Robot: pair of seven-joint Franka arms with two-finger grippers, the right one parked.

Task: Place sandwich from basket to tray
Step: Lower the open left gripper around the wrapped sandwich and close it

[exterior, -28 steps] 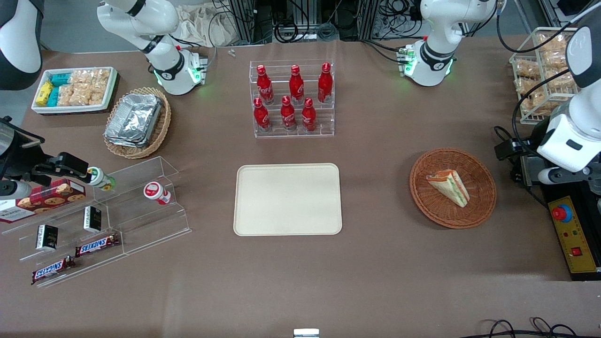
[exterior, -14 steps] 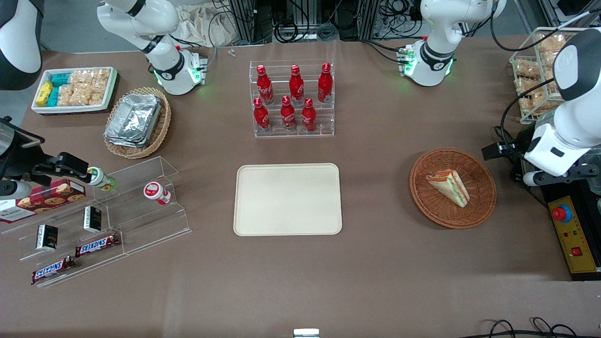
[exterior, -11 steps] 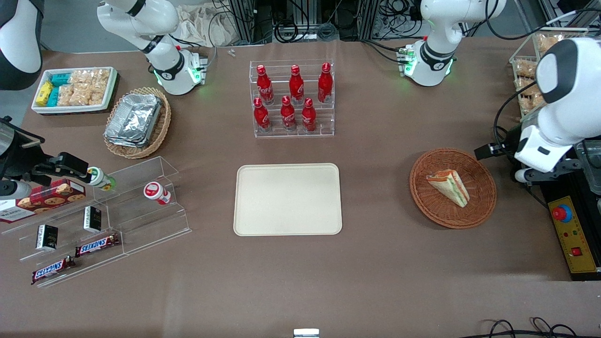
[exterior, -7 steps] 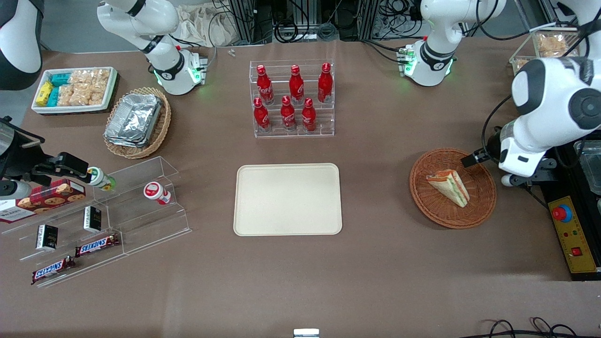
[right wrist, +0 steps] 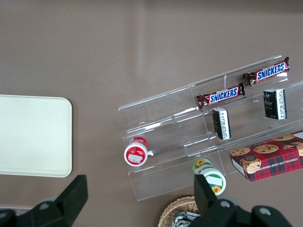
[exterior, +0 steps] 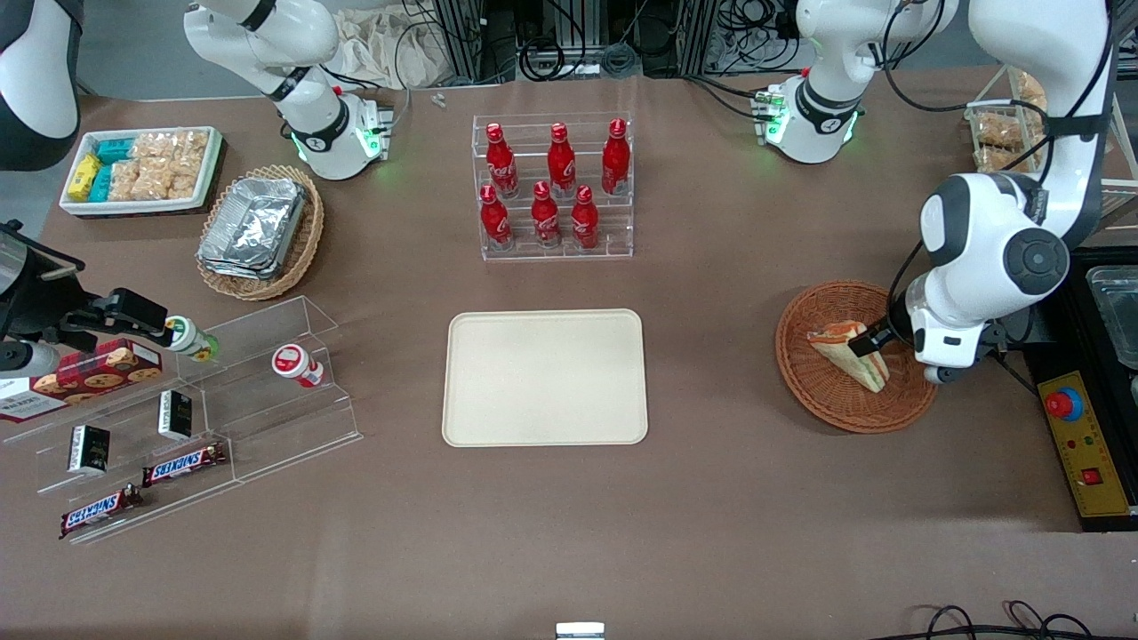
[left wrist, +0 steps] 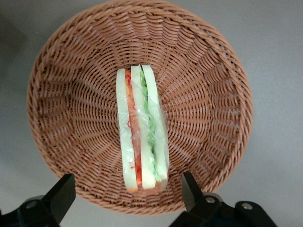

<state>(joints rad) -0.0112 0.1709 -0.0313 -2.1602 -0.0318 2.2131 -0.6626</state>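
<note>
The sandwich (exterior: 840,351), a white bread wedge with red, orange and green filling, lies in the round reddish-brown wicker basket (exterior: 818,391) toward the working arm's end of the table. In the left wrist view the sandwich (left wrist: 140,127) stands on edge in the basket (left wrist: 71,94). My gripper (exterior: 876,342) hangs above the basket, over the sandwich's wide end, open, with its black fingers (left wrist: 59,196) spread wider than the sandwich and holding nothing. The cream-beige tray (exterior: 544,377) lies bare at the table's middle; it also shows in the right wrist view (right wrist: 33,135).
A clear rack of red bottles (exterior: 553,187) stands farther from the camera than the tray. A yellow control box with a red button (exterior: 1080,440) sits beside the basket at the table's end. A tan basket of foil containers (exterior: 258,229), a snack bin (exterior: 142,169) and clear snack shelves (exterior: 196,409) lie toward the parked arm's end.
My arm has swung in from the table's end and come over the basket, so the gripper now hangs above the sandwich. The sandwich, basket and tray have not moved.
</note>
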